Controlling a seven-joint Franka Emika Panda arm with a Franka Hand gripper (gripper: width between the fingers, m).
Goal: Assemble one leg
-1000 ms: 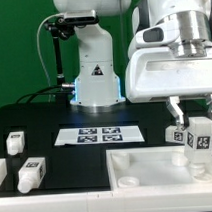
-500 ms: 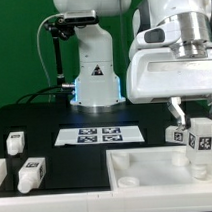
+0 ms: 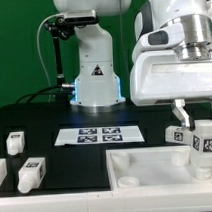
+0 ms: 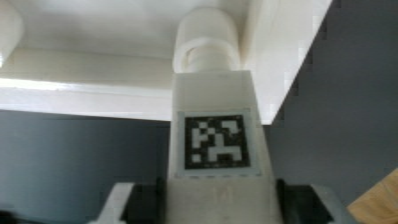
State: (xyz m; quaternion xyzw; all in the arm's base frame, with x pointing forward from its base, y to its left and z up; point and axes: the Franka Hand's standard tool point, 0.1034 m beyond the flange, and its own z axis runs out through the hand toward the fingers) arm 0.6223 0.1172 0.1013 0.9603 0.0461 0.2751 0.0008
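Observation:
My gripper [image 3: 199, 127] is shut on a white leg [image 3: 206, 148] with a black-and-white tag and holds it upright over the near right corner of the large white tray-like panel [image 3: 147, 170]. In the wrist view the leg [image 4: 217, 110] fills the middle, clamped between my fingers [image 4: 139, 205], its tip against the panel's corner [image 4: 107, 60]. Another leg [image 3: 178, 134] stands just behind it at the panel's back. Two more legs [image 3: 31, 174] [image 3: 14, 142] lie on the black table at the exterior view's left.
The marker board [image 3: 99, 134] lies flat in the middle in front of the robot base [image 3: 97, 84]. A further white part [image 3: 0, 175] shows at the exterior view's left edge.
My gripper and the held leg have shifted slightly toward the exterior view's right and a little down. Nothing else has moved.

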